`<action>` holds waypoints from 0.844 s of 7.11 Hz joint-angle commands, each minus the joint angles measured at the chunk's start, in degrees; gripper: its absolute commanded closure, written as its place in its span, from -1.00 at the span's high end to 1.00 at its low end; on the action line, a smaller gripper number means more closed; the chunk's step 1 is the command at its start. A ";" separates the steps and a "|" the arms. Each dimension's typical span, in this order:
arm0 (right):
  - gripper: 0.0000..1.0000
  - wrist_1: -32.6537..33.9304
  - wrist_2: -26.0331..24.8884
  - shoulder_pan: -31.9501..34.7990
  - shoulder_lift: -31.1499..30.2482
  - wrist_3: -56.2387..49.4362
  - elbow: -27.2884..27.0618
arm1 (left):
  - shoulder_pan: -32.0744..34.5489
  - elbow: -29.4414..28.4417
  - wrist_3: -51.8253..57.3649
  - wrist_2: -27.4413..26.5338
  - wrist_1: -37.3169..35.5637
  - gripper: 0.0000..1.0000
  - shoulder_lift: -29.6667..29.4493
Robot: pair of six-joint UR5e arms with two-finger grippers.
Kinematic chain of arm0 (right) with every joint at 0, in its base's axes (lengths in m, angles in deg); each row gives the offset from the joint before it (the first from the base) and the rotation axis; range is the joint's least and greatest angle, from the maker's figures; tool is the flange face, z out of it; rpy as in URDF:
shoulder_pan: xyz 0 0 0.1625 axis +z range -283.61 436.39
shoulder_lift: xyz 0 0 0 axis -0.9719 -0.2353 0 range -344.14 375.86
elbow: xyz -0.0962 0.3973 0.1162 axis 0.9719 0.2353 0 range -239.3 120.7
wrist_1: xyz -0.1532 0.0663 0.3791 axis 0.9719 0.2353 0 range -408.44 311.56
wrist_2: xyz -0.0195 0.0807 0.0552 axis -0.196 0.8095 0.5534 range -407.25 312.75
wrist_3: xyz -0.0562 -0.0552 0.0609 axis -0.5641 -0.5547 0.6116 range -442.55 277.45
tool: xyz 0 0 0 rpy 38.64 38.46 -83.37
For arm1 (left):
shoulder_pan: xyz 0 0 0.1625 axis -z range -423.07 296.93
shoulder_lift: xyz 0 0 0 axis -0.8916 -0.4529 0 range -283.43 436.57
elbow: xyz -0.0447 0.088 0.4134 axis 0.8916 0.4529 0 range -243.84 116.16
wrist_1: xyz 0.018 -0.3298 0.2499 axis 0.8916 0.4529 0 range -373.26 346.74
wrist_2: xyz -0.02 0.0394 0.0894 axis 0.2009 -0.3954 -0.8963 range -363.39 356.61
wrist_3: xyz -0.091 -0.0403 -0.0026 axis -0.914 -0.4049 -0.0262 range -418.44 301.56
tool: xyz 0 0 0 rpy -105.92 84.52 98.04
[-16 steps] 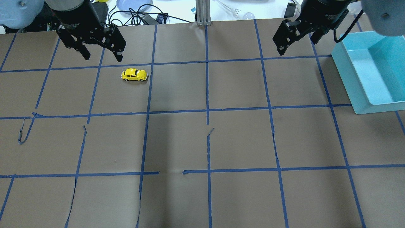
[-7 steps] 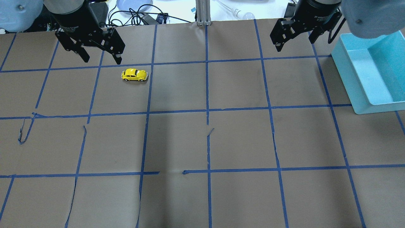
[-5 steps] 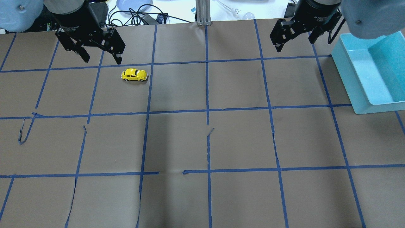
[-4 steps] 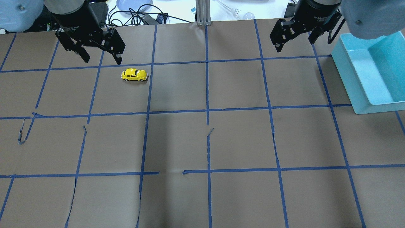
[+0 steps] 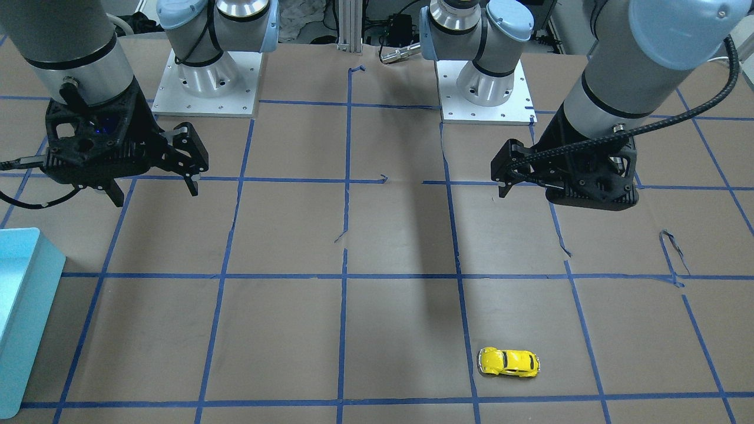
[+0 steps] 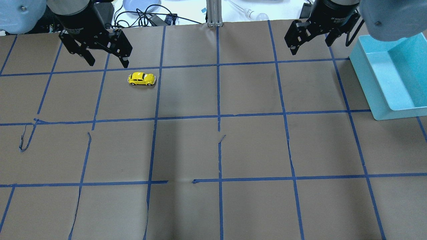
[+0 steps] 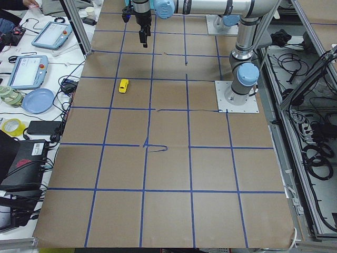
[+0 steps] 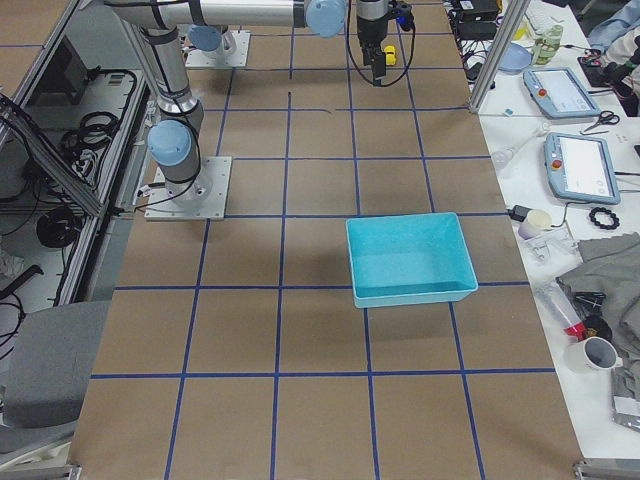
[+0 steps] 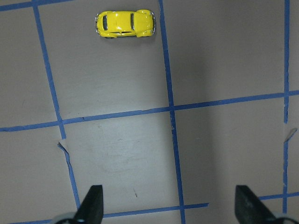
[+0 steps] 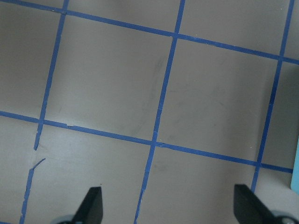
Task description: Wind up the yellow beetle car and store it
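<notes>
The yellow beetle car (image 6: 141,79) stands on its wheels on the brown papered table, in the far left part of the overhead view. It also shows in the front-facing view (image 5: 508,362) and the left wrist view (image 9: 124,24). My left gripper (image 6: 108,62) hangs open and empty above the table, just behind and left of the car, apart from it. Its fingertips (image 9: 93,203) frame bare paper in the left wrist view. My right gripper (image 6: 312,46) is open and empty at the far right, beside the teal bin (image 6: 377,86).
The teal bin is open-topped and also shows in the exterior right view (image 8: 410,295). An aluminium post (image 6: 214,13) stands at the table's far edge, with cables and a blue plate (image 6: 140,5) beyond it. Blue tape lines grid the paper, torn in places.
Since 2.3 s ago the right gripper has shifted slightly. Over the last second nothing has visibly moved; the car has stayed put.
</notes>
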 commanded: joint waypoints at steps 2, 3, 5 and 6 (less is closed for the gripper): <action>1.00 0.00 0.09 0.02 -0.06 0.00 0.00 | 0.04 0.00 -0.80 0.03 0.09 1.00 0.00; 1.00 0.00 0.09 0.02 -0.06 0.00 0.00 | -0.23 0.18 -0.81 -0.32 0.18 1.00 0.08; 1.00 0.00 0.09 0.02 -0.06 0.00 0.00 | -0.58 0.26 -1.59 -0.59 -0.61 1.00 -0.26; 1.00 0.00 0.09 0.02 -0.06 0.00 0.00 | -0.75 0.00 -3.95 -0.41 -3.66 1.00 -0.79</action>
